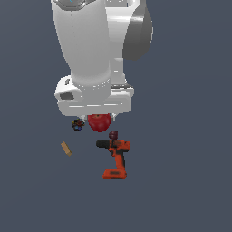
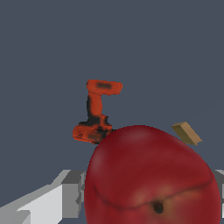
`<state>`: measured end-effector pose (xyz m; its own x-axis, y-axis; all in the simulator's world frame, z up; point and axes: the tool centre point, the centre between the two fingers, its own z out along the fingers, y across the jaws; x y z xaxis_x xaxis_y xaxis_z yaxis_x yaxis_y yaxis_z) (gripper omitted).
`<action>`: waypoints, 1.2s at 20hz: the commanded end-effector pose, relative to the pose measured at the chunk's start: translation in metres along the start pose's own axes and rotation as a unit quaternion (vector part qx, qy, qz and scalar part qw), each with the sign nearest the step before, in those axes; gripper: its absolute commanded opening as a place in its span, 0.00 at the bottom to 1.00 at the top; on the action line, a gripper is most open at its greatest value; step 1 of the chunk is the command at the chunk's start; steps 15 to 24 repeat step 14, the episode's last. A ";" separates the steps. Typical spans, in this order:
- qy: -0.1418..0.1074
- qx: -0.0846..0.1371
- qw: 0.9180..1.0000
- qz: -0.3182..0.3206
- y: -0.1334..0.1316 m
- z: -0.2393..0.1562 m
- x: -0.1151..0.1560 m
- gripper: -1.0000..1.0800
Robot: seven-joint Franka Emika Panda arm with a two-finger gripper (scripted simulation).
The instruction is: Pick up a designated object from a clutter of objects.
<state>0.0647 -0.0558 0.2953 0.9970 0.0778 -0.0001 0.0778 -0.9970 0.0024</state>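
Observation:
The designated object, a glossy red apple-like ball (image 1: 99, 122), sits just under the white hand of the arm in the exterior view. It fills the lower middle and right of the wrist view (image 2: 148, 175), with a grey finger (image 2: 70, 192) pressed against one side and a sliver of the other finger at the opposite side. My gripper (image 1: 99, 118) is shut on the ball. The rest of the clutter lies around it: an orange-and-black power drill (image 1: 117, 156), a tan block (image 1: 66, 148), a dark multicoloured lump (image 1: 78, 124) and a maroon bit (image 1: 113, 134).
The drill (image 2: 96, 113) lies on its side on the flat dark grey floor, close to the ball. The tan block (image 2: 187, 133) peeks out from behind the ball. The arm's white body hides the floor behind the hand in the exterior view.

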 end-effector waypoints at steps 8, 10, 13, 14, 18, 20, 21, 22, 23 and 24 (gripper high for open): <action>0.000 0.001 1.000 0.000 -0.029 -0.055 0.011 0.00; 0.000 0.001 1.000 0.000 -0.031 -0.060 0.012 0.00; 0.000 0.001 1.000 0.000 -0.033 -0.063 0.013 0.00; 0.000 0.001 1.000 0.000 -0.033 -0.064 0.013 0.00; 0.000 0.001 1.000 0.000 -0.033 -0.064 0.013 0.00; 0.000 0.001 1.000 0.000 -0.033 -0.064 0.013 0.00; 0.000 0.001 1.000 0.000 -0.033 -0.064 0.013 0.00; 0.000 0.001 1.000 0.000 -0.033 -0.064 0.013 0.00; 0.000 0.001 1.000 0.000 -0.033 -0.064 0.013 0.00; 0.000 0.001 1.000 0.000 -0.033 -0.064 0.013 0.00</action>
